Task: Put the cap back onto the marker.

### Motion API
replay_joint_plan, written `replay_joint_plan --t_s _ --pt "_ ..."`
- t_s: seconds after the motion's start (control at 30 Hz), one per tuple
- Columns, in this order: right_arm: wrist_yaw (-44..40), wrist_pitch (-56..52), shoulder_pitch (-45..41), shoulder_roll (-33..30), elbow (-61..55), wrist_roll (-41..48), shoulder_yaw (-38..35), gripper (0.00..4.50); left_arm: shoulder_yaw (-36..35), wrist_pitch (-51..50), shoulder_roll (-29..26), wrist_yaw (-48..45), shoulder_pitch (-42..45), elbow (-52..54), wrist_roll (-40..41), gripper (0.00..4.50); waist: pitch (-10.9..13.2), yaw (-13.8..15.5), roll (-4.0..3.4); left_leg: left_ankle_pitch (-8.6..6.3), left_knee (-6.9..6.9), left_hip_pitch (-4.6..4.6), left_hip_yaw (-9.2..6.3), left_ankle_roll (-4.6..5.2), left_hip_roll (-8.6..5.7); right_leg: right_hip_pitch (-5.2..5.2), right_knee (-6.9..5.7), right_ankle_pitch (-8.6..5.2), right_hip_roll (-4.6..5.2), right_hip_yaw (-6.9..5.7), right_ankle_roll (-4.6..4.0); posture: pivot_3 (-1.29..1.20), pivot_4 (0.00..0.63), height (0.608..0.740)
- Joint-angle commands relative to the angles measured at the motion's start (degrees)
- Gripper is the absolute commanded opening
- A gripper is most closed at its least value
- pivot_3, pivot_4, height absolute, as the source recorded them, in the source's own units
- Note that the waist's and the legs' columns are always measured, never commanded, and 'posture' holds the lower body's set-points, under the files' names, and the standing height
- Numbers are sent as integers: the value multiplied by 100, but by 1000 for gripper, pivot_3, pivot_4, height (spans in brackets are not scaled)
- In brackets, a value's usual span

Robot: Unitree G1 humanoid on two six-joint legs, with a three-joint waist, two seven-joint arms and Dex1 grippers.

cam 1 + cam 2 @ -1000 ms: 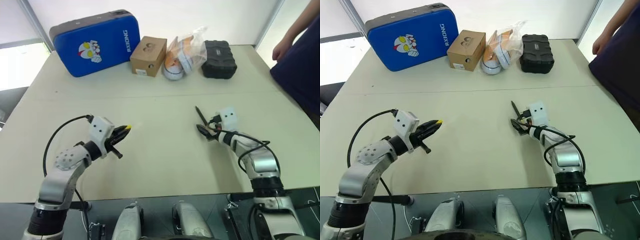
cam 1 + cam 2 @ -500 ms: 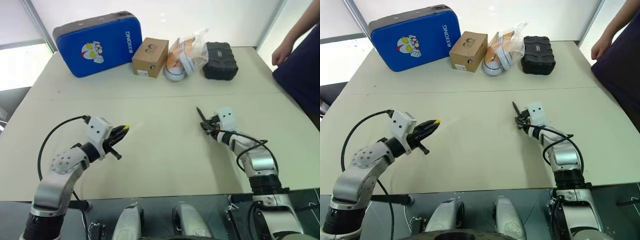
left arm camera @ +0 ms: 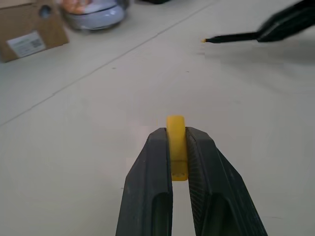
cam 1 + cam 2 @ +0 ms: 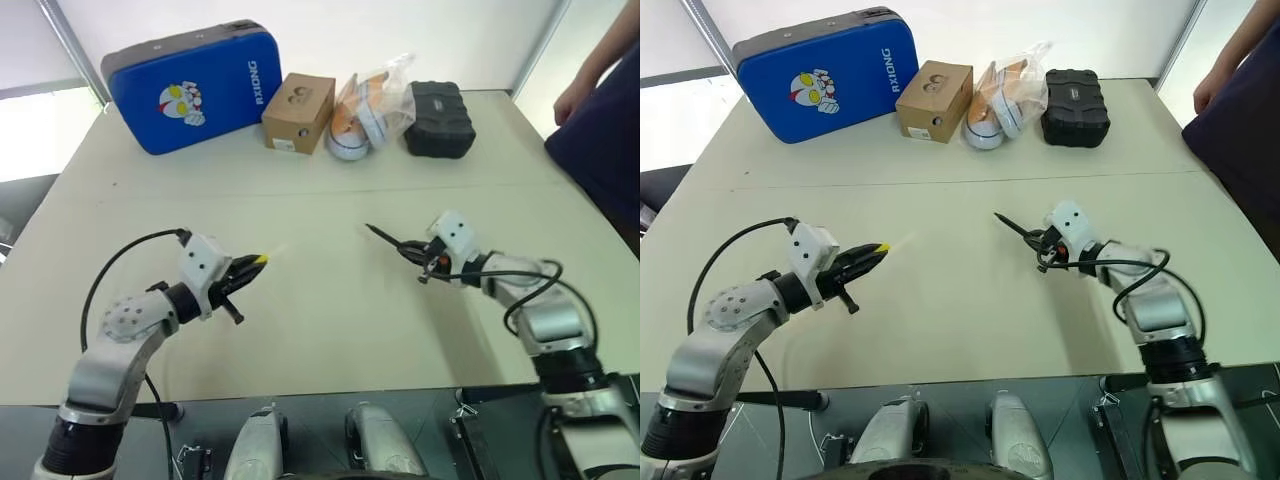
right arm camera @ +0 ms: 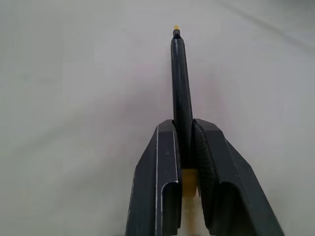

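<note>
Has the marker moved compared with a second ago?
Yes. Against the black case, the marker in the right claw has swung from pointing at the table's far edge to pointing left, towards the cap.

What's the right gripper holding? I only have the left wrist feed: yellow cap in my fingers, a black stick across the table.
Observer: The right gripper is shut on the marker; the stick you see is that marker.
Operator: Is it off the table?
Observer: Yes, the head views show it held above the table, tip pointing toward the left gripper.
Operator: Is the cap seated in my grip?
Observer: The cap sticks out past the left fingertips, facing the marker, with a wide gap between the two.
Operator: Anything near the path?
Observer: A person stands at the table's far right edge, away from both grippers.
</note>
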State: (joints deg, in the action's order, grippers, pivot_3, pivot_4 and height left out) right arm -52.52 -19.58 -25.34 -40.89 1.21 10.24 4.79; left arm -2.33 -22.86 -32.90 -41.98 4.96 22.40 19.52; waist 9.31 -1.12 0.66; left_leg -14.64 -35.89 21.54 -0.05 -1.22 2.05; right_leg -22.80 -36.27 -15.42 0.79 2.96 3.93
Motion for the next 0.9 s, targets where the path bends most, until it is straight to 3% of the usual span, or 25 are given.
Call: replay_joint_plan --t_s 0.03,0.3,0.9 --pt "-1258 717 -693 -523 -90 63 181 33 160 485 -185 -620 263 -132 84 0 1 -4 -2 0 0 -2 1 0 1 1 0 0 0 0 -1 0 150 740" --pt "-2359 863 -1688 -433 83 211 518 33 455 1104 -187 -1240 810 -689 -7 0 3 25 1 -1 5 4 1 1 6 -5 2 1 -1 0 1 0 150 740" --pt "-2614 1112 -1859 -92 -16 -2 838 33 451 813 -223 -1313 1051 -364 197 0 3 28 1 -1 3 16 -3 1 4 -14 2 1 9 -3 2 0 150 740"
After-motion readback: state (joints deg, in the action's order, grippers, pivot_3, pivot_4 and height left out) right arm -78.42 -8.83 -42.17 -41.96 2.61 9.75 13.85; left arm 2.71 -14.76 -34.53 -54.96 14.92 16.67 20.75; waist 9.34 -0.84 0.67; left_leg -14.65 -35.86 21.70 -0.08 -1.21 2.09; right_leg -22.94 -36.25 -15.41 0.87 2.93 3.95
